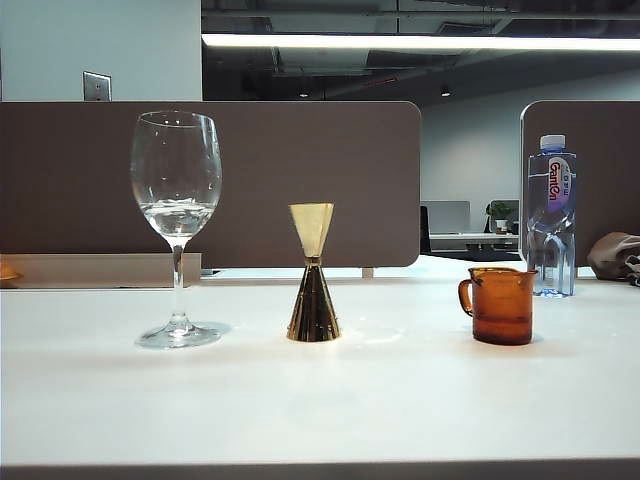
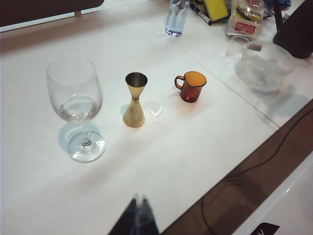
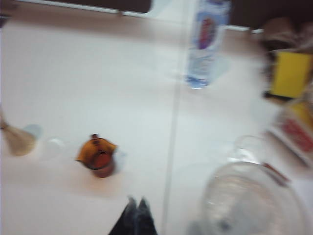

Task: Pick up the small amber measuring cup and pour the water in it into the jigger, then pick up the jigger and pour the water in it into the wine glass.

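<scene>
On the white desk (image 1: pixel 400 400) the shiny gold hourglass-shaped metal jigger (image 1: pixel 313 273) stands upright, the landmark of the scene. The tall clear stemmed wine glass (image 1: pixel 177 228), a little clear water (image 1: pixel 177 215) in its bowl, stands apart on one side of the jigger; the small translucent amber glass measuring cup (image 1: pixel 500 305) stands apart on the other side. The left pincer (image 2: pixel 138 218) hangs clenched and empty above the desk's near edge, well short of the jigger. The right pincer (image 3: pixel 136 218), likewise clenched and empty, hangs near the cup in a blurred view.
</scene>
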Controlling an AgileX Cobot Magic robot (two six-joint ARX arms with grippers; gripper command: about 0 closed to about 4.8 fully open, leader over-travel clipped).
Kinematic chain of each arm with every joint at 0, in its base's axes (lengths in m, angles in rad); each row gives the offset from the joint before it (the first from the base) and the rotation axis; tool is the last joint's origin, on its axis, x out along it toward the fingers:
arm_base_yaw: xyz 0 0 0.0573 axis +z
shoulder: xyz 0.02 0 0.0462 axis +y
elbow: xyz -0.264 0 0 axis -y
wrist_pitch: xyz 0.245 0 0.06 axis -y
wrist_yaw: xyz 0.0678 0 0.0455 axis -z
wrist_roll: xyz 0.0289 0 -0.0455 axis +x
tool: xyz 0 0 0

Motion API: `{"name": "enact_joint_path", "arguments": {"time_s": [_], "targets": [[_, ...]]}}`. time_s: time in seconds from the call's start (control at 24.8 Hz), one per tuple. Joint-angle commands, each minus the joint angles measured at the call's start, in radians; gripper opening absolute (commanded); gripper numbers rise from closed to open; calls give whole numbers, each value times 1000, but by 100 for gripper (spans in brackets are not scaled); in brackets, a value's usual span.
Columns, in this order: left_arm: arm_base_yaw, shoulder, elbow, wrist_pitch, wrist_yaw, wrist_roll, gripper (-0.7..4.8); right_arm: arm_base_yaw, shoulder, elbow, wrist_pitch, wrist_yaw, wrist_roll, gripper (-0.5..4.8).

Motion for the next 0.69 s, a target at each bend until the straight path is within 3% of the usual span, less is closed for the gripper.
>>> {"name": "enact_joint_path", "arguments": {"time_s": [0.04, 0.12, 0.32, 0.44, 0.52, 0.69], "targets": [[0, 0, 1, 13, 2, 4, -2, 1, 106, -7, 29, -140, 11, -4], [0, 0, 1, 13, 3, 4, -2, 15, 154, -71, 123, -135, 18, -5], [0, 0, 1, 13, 3, 4, -2, 78, 116, -392, 597, -109, 60, 1], [0, 0, 1, 13, 3, 4, -2, 135, 78, -695, 1016, -105, 109, 30], [0, 0, 1, 13, 3, 4, -2, 143, 92, -826, 1200, -105, 116, 56], [0, 0, 1, 13, 2, 4, -2, 170, 140, -935, 1307, -71, 116, 59]]}}
